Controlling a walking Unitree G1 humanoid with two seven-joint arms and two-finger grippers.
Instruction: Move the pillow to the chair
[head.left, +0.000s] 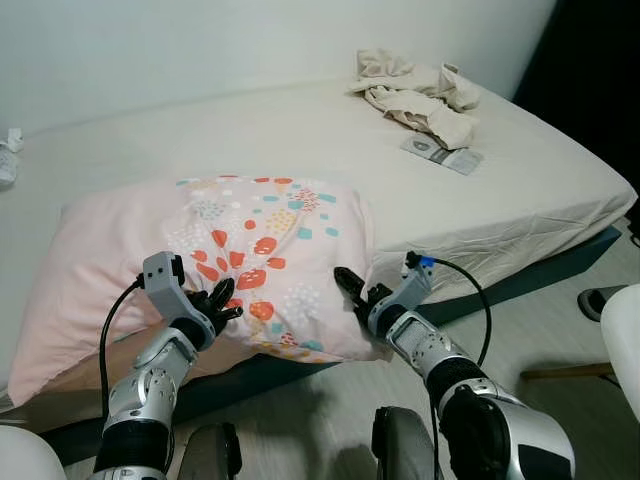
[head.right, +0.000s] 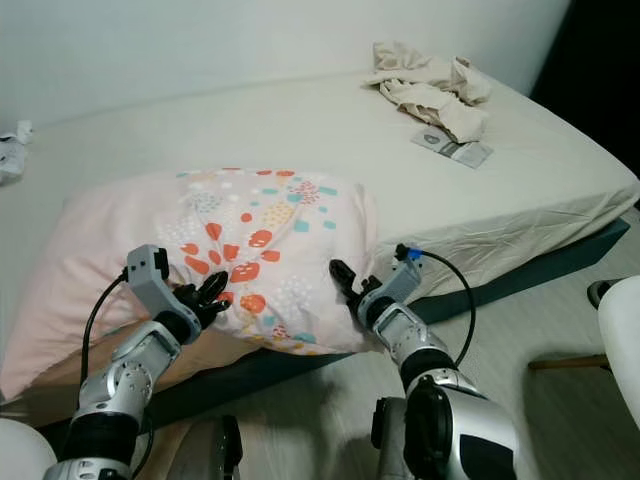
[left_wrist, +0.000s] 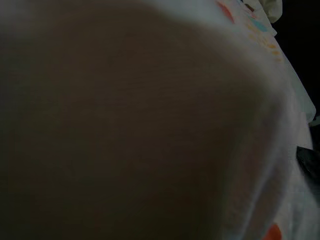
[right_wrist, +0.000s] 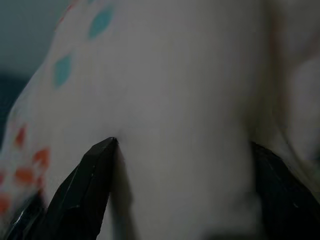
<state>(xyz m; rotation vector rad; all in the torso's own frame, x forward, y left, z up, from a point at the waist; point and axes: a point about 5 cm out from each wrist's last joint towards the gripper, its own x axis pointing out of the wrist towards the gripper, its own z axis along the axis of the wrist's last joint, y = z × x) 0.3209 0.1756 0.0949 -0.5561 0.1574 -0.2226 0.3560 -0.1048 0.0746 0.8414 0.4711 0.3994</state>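
Observation:
A pink pillow (head.left: 215, 255) with orange, teal and yellow spots lies on the bed (head.left: 520, 190), overhanging its front edge. My left gripper (head.left: 222, 303) rests against the pillow's front face, on the spotted patch, with its fingers spread. My right gripper (head.left: 350, 288) is at the pillow's front right corner. In the right wrist view its two black fingers (right_wrist: 85, 190) stand wide apart with pillow cloth (right_wrist: 180, 125) pressed between them. The left wrist view is dark with pillow cloth (left_wrist: 150, 115) close up. A white chair (head.left: 624, 345) shows at the right edge.
A heap of beige clothes (head.left: 415, 95) and a flat packet (head.left: 443, 153) lie at the bed's far right. A small white thing (head.left: 8, 150) sits at the far left. Pale floor (head.left: 520, 330) runs between bed and chair; a wooden chair leg (head.left: 560, 372) crosses it.

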